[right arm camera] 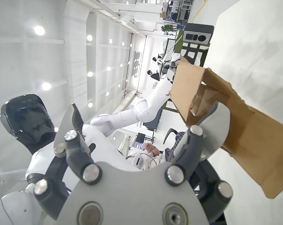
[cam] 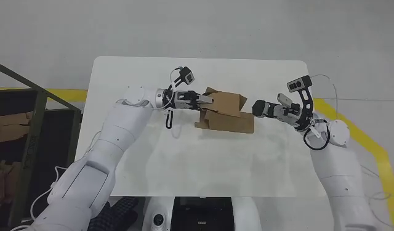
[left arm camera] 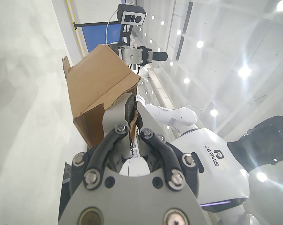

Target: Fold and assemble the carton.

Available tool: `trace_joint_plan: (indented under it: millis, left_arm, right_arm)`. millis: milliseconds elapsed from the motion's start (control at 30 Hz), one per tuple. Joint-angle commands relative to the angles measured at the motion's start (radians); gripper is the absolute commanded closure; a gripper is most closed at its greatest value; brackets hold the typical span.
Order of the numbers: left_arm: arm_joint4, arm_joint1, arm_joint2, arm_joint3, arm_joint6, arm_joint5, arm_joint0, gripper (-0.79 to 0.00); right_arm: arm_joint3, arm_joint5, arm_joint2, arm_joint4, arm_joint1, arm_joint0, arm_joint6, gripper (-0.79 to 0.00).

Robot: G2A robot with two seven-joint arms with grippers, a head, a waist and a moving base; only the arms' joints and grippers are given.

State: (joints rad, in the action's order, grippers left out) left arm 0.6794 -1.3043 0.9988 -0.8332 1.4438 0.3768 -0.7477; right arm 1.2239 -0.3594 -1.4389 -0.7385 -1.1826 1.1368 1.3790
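Observation:
The brown carton (cam: 225, 111) is held partly folded above the middle of the white table (cam: 154, 163), with one panel raised. At the carton's left end, my left gripper (cam: 206, 100) is shut on a wall. In the left wrist view its fingers (left arm camera: 122, 120) pinch the cardboard edge of the carton (left arm camera: 97, 83), and the other arm's gripper (left arm camera: 153, 56) shows beyond it. My right gripper (cam: 255, 108) is at the carton's right end and open. In the right wrist view one finger (right arm camera: 214, 115) is in front of the carton's (right arm camera: 244, 129) open end, while the other finger (right arm camera: 73, 118) stands free.
A dark green rack (cam: 18, 126) holding cardboard stands off the table's left side. Yellow floor tape (cam: 363, 138) runs past the right edge. Bare table surface lies in front of and behind the carton.

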Motion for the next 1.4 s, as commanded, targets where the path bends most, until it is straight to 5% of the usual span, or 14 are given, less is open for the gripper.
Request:
trace_joint_plan:
  millis: [0,500,900,1000,1367]
  left_arm:
    - [-0.022,0.004,0.0,0.008,-0.017,0.017,0.004,0.0]
    - [-0.044,0.008,0.006,-0.021,-0.07,0.018,-0.012,0.0]
    - [0.047,0.026,0.045,-0.086,0.027,-0.027,-0.074,0.0]
    - [0.053,0.031,0.05,-0.103,0.035,-0.035,-0.086,0.0]
    - [0.072,0.031,0.036,-0.116,0.038,-0.038,-0.091,0.0]
  right_arm:
    - [-0.016,-0.006,-0.001,-0.001,0.001,-0.008,-0.001,-0.785]
    - [0.021,-0.016,-0.001,-0.005,0.002,0.009,-0.027,-0.785]
    - [0.006,0.006,0.036,-0.086,0.002,0.007,0.088,-0.785]
    - [0.013,0.021,0.036,-0.117,0.001,0.011,0.103,-0.677]
    - [0.016,0.007,0.076,-0.101,-0.007,0.01,0.089,-0.628]
